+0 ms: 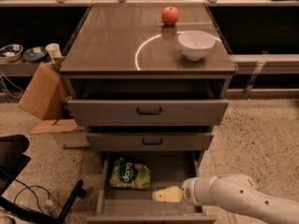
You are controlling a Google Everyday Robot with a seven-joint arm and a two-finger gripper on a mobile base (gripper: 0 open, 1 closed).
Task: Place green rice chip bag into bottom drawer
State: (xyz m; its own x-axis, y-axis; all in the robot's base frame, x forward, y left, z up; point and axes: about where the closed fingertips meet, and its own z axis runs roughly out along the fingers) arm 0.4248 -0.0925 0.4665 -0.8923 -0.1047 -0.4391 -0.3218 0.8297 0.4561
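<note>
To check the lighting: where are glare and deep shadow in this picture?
Camera view: a curved glare arc on the cabinet top beside the bowl; deep shadow inside the top drawer; the green rice chip bag in the bottom drawer is dimly lit, the gripper beside it.

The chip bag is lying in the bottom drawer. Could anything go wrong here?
The end effector is up over the bottom drawer, just right of the green rice chip bag, not touching it. A swing back down could shove the bag. The middle drawer sits further back, so lifting straight up shouldn't bump the arm against it.
</note>
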